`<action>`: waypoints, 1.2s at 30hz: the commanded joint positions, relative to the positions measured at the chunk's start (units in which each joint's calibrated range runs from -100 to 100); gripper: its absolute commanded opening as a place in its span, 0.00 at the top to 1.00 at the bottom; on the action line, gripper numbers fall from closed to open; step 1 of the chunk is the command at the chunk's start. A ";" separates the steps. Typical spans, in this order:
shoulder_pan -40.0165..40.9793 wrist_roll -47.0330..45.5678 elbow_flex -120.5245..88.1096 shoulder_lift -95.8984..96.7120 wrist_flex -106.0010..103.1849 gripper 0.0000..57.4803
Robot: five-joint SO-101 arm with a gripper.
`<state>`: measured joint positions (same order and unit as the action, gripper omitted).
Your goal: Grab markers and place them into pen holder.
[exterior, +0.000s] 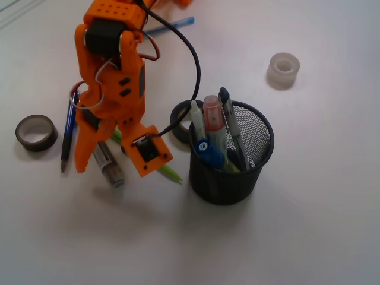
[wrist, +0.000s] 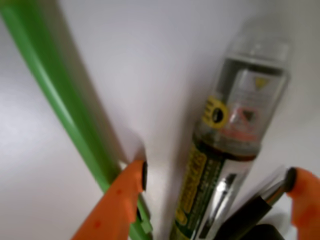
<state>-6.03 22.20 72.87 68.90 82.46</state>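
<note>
Pen holder (exterior: 230, 172): nearest the front cam, black mesh cup standing upright mid-worktop, toward the front edge.
Inside holder: a white-bodied marker w/ pinkish-red cap (exterior: 213, 119), plus several slimmer pens, one w/ a blue cap (exterior: 208, 151). So part of the job looks done.
Marker on worktop (wrist: 227, 150): lying flat left of the holder, clear cap, green label, dark body; partly hidden under the arm in the front view.
Tool (wrist: 215, 177): orange tips spread apart, one each side of the lying marker, not touching it as far as the wrist view shows. Nothing held.
Green pencil (wrist: 65, 105): just beside the left tip, outside the tips' gap; not a target.
Dark slim pen (wrist: 255, 212): pressed close by the right tip, may get caught in the pinch.
Blue pen (exterior: 69, 133): left of the arm, not a target.
Tape rolls: dark roll (exterior: 36, 132) near left edge, white roll (exterior: 282, 70) toward back right.
Progress est.: at least one marker in, one left; grasp not yet made, then lift + drop in the holder.
</note>
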 commanded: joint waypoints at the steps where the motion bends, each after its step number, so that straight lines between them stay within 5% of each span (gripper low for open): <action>1: -0.44 0.54 2.50 -0.44 -0.13 0.67; 5: -0.21 0.24 2.50 -0.44 0.13 0.98; 6: -0.14 0.24 2.50 -0.44 0.13 1.00; 27: -1.86 3.91 26.05 -18.20 16.84 0.99; 36: 11.00 19.19 26.32 -27.72 8.35 0.99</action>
<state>0.26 34.80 96.14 47.39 94.99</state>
